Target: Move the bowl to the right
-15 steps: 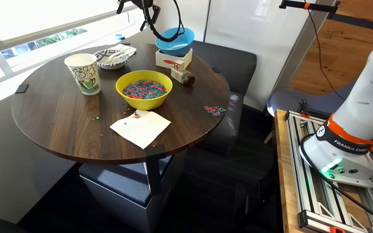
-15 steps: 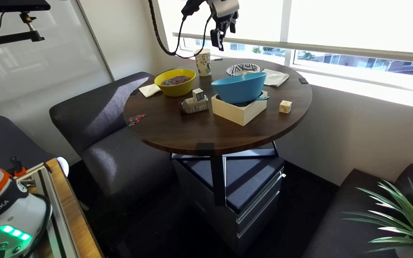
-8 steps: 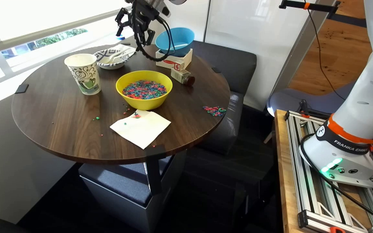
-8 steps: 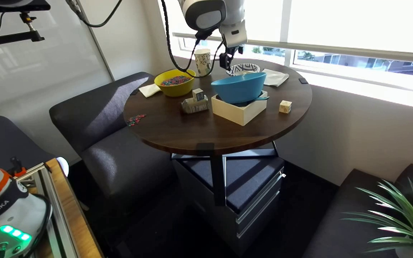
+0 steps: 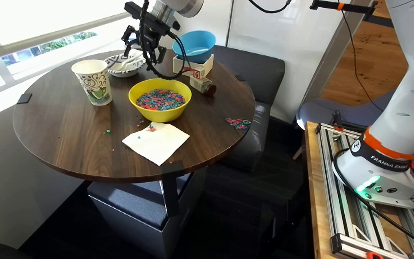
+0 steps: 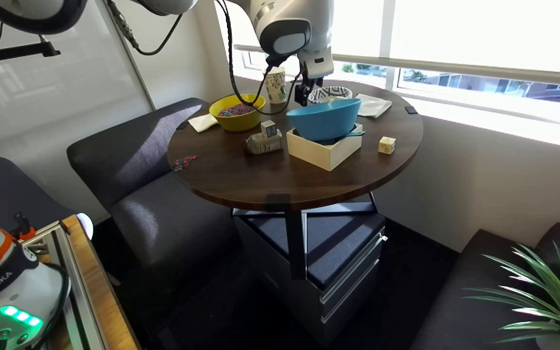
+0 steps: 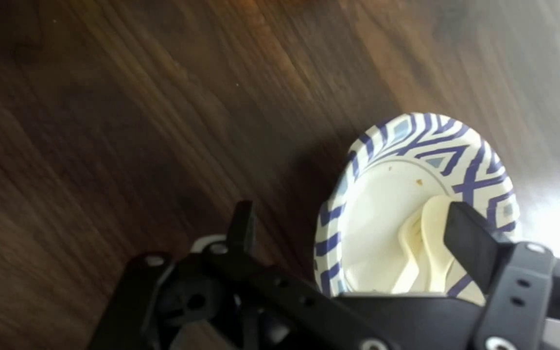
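Observation:
The bowl is a shallow whitish bowl with a dark blue geometric pattern; it sits upright on the round table at the back (image 5: 122,73). It also shows in an exterior view, partly behind the blue bowl (image 6: 341,92), and in the wrist view (image 7: 372,218). A pale plastic fork (image 7: 409,238) and spoon (image 7: 435,233) lie in it. My gripper (image 5: 137,62) is open and empty, just above the bowl. In the wrist view the gripper (image 7: 350,214) has one finger outside the bowl's rim over the table and the other over the bowl's inside. The bowl's lower end is hidden there.
A yellow bowl (image 5: 160,116) of colourful bits, a paper cup (image 5: 95,84), a blue bowl (image 5: 201,43) in a white box (image 5: 183,66), a jar (image 5: 200,85) with a small block (image 5: 199,72), and napkins (image 5: 156,145) are on the table (image 5: 84,154).
My gripper has come down from high above the table to just over the patterned bowl, tilting on the way. The bowl and other objects have not moved.

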You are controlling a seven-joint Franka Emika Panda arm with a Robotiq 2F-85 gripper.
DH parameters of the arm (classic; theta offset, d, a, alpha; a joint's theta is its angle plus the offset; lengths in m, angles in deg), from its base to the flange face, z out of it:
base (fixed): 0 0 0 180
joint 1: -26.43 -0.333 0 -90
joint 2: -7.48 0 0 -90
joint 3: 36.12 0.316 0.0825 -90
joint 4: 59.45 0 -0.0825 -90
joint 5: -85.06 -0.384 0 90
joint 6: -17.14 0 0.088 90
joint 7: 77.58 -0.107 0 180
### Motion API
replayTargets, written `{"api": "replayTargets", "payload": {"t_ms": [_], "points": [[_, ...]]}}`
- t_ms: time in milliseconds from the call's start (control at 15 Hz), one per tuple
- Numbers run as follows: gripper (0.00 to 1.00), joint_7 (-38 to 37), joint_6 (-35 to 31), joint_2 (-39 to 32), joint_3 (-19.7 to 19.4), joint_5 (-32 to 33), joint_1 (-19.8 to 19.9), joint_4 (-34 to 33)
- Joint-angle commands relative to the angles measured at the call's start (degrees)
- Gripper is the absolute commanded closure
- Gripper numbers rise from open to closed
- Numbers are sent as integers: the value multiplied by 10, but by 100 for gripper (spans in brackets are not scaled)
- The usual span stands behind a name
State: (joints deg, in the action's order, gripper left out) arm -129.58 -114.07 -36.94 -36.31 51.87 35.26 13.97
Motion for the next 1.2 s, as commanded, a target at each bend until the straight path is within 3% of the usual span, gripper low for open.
{"api": "replayTargets", "payload": {"t_ms": [0, 200, 267, 333, 867, 1133], "points": [[1, -41, 4, -35, -30, 50, -19, -43], [18, -65, 10, -53, -42, 92, -25, -66], [19, -71, 11, -59, -43, 101, -27, -74], [35, -73, 15, -64, -41, 109, -27, -82], [99, -73, 30, -84, -31, 122, -26, -126], [97, -54, 27, -73, -17, 111, -20, -131]]}}
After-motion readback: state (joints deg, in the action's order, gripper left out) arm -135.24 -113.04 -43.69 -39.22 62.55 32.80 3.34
